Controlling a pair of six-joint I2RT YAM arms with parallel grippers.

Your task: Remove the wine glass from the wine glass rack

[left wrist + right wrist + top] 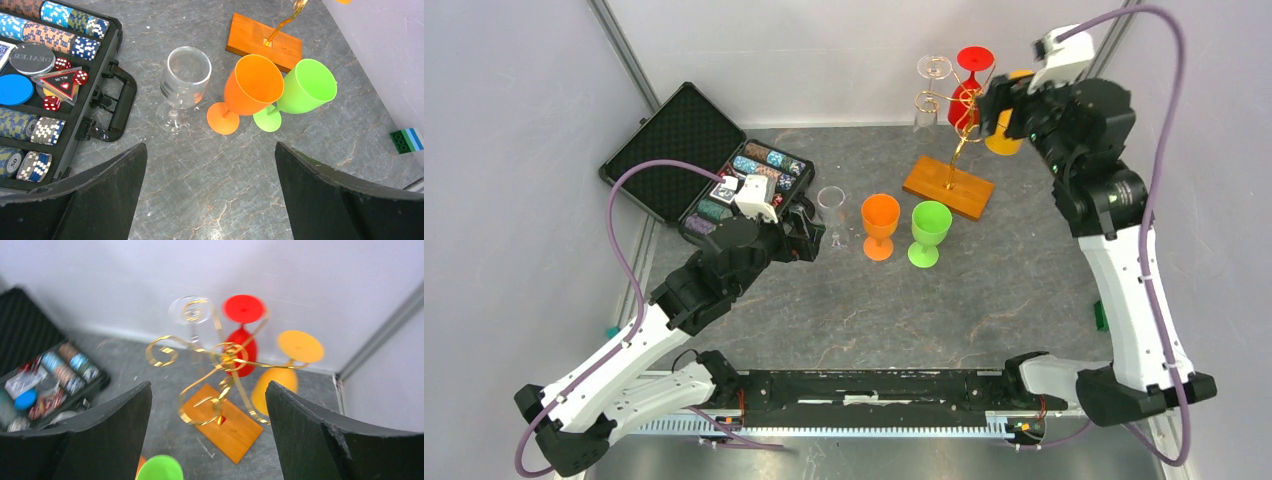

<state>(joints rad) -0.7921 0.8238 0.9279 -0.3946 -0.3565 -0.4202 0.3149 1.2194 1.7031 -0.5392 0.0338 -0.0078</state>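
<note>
The wine glass rack [959,125], gold wire with curled arms, stands on a wooden base [948,187] at the back right. Three wine glasses hang upside down from it: a clear one [186,310], a red one [243,307] and a yellow one [300,346]. My right gripper [208,390] is open, raised above the rack [225,357] with nothing between its fingers. A clear glass [184,82], an orange glass [250,87] and a green glass [302,90] stand upright on the table. My left gripper [210,150] is open just short of them, holding nothing.
An open black case of poker chips [744,185] lies at the left, close to the clear standing glass [831,205]. A small green brick [1101,315] sits by the right wall. White walls close in behind and beside the rack.
</note>
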